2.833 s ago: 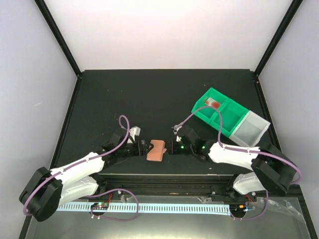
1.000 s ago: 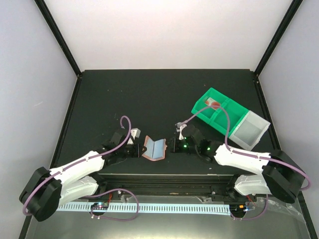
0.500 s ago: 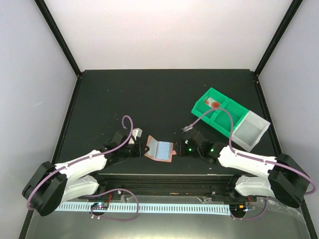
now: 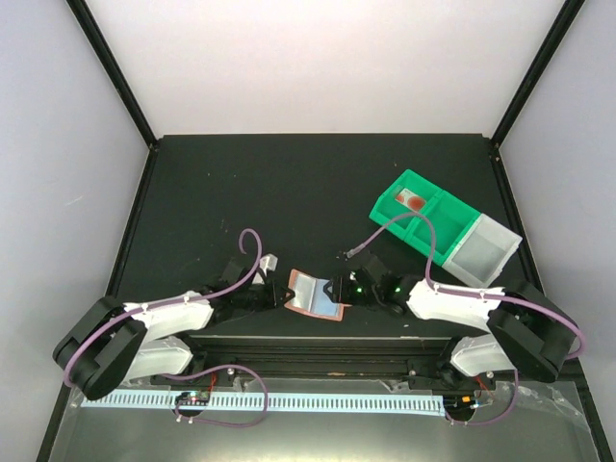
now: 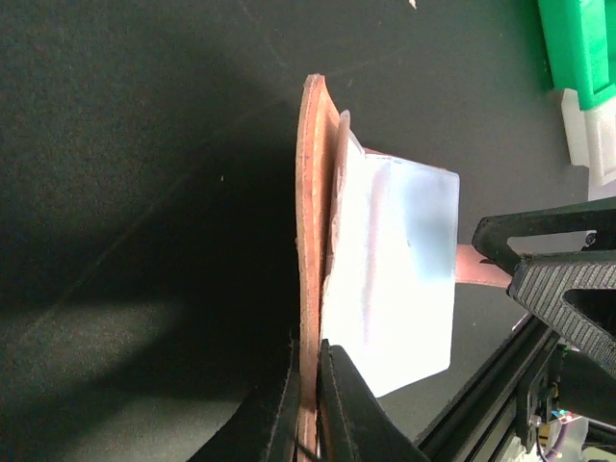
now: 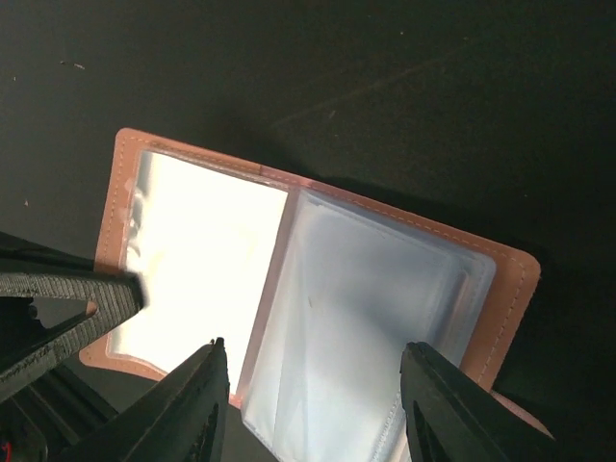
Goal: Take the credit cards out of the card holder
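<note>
Top external: we see card holder (image 4: 313,294) lying open at 6 o'clock on table (image 4: 289,183). Left gripper (image 4: 273,297) at holder's 9 o'clock pinches salmon cover edge. Right gripper (image 4: 336,290) at its 3 o'clock has fingers spread above clear pockets. We see pale plastic pockets (image 5: 404,250) inside holder.

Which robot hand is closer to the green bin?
Right. The right fingers hover over the card holder, on the side facing the green bin; the left fingers pinch its opposite edge.
</note>
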Controlling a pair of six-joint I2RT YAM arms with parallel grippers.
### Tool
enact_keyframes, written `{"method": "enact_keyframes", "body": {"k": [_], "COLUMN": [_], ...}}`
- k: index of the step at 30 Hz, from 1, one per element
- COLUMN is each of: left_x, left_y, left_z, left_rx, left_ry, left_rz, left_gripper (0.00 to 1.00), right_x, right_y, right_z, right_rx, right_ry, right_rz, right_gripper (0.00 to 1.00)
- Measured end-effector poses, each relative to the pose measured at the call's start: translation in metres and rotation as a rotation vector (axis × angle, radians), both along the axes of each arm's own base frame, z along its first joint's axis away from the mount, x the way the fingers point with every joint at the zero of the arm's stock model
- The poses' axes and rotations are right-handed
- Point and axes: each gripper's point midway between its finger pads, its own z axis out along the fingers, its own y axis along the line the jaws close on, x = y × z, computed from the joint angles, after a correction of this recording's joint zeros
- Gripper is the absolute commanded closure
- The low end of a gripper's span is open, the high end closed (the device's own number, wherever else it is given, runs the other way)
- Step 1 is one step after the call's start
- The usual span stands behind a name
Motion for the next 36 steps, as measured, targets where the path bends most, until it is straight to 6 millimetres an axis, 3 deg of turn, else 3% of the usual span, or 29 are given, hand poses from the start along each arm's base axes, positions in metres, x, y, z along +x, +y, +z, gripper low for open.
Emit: {"method": "enact_keyframes", "body": {"k": [2, 11, 21, 36], "left_x": [-0.002, -0.002, -0.002, -0.002], "left_y": [-0.001, -0.001, -0.002, -0.003], "left_z": [-0.001, -0.002, -0.003, -0.002], "left_rx": [-0.002, 0.001, 0.010, 0.014], "left_ry": [0.006, 0.016, 0.019, 0.010], "left_rz": [-0.001, 0.016, 0.036, 0.043], "left_gripper": [0.98, 0.98, 0.98, 0.98], "right_x": [-0.001, -0.002, 0.002, 0.004], "right_y": [-0.001, -0.004, 0.004, 0.012], "right_z": [-0.003, -0.018, -0.018, 0.006], "right_rx": [0.005, 0.006, 0.043, 0.096], "right_ry": [0.010, 0.065, 0.063, 0.028], "right_rz": [-0.012, -0.066, -0.070, -0.048], "right_gripper": [0.50, 0.50, 0.53, 0.62]}}
